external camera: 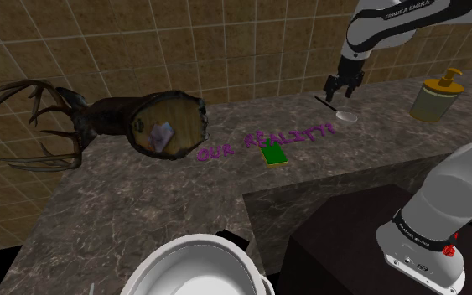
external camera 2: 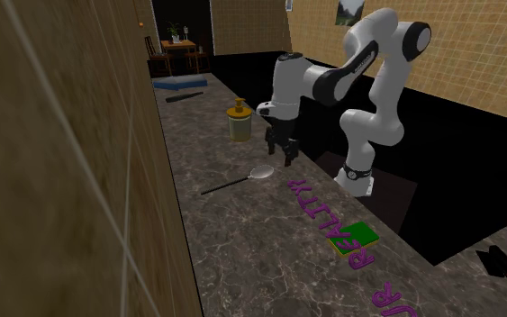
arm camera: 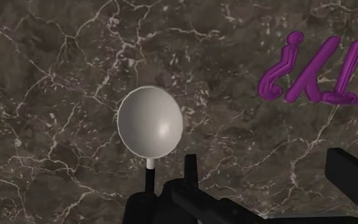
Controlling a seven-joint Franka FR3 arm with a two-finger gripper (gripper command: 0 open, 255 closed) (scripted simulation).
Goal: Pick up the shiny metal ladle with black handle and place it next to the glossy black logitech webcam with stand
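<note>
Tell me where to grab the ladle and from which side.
Take the ladle by its thin dark handle, just behind the bowl, coming straight down from above with the open claw across the handle. It lies flat on the counter, and the bowl is round and wide.

Dark veined desk along a tan tiled wall

The desk point(external camera: 125, 201) is dark stone with white veins and runs against a wall point(external camera: 192, 42) of tan square tiles with pale grout. In the second exterior view, an opening past the desk's far end shows a wooden table point(external camera 2: 177, 47) with chairs and a potted plant point(external camera 2: 174, 31). A further tiled wall point(external camera 2: 260, 22) carries a small picture point(external camera 2: 348, 11) above a black area point(external camera 2: 476, 117). The light is dim.
</note>
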